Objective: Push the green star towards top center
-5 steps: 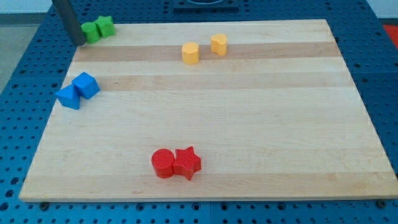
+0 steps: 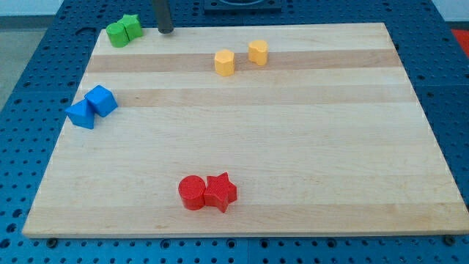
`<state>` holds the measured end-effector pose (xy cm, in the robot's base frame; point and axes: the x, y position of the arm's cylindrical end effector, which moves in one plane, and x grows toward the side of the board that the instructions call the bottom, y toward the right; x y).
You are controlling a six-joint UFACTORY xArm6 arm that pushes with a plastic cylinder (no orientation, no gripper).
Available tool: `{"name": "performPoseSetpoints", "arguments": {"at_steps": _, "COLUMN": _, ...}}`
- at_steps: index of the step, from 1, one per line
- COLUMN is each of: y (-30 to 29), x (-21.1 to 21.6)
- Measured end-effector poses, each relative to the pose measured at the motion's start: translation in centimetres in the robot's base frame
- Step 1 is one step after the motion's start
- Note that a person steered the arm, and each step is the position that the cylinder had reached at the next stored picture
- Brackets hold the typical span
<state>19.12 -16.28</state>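
Red pair (image 2: 207, 192) sat near, green star (image 2: 133, 26) lay at bench (image 2: 293, 147) top-left touching green block (image 2: 116, 34), my tip (image 2: 166, 31) stood just right of it, no claw fitted, so next move needed rounding to star's left.

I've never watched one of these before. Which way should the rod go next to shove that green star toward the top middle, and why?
Probably back round to the view's left of the green pair. My tip sits at the board's top edge, to the view's right of the green star, with a gap. Pushing from there would send the star away from top center; the other green block touches the star's left.
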Motion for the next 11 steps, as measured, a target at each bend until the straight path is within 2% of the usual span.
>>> {"name": "performPoseSetpoints", "arguments": {"at_steps": 1, "y": -0.4, "x": 0.1}}
{"name": "performPoseSetpoints", "arguments": {"at_steps": 2, "y": -1.9, "x": 2.9}}
{"name": "performPoseSetpoints", "arguments": {"at_steps": 3, "y": -7.6, "x": 6.2}}
{"name": "performPoseSetpoints", "arguments": {"at_steps": 4, "y": -14.1, "x": 6.3}}
{"name": "performPoseSetpoints", "arguments": {"at_steps": 8, "y": -14.2, "x": 5.4}}
{"name": "performPoseSetpoints", "arguments": {"at_steps": 10, "y": -14.2, "x": 1.5}}
{"name": "performPoseSetpoints", "arguments": {"at_steps": 11, "y": -14.2, "x": 1.0}}
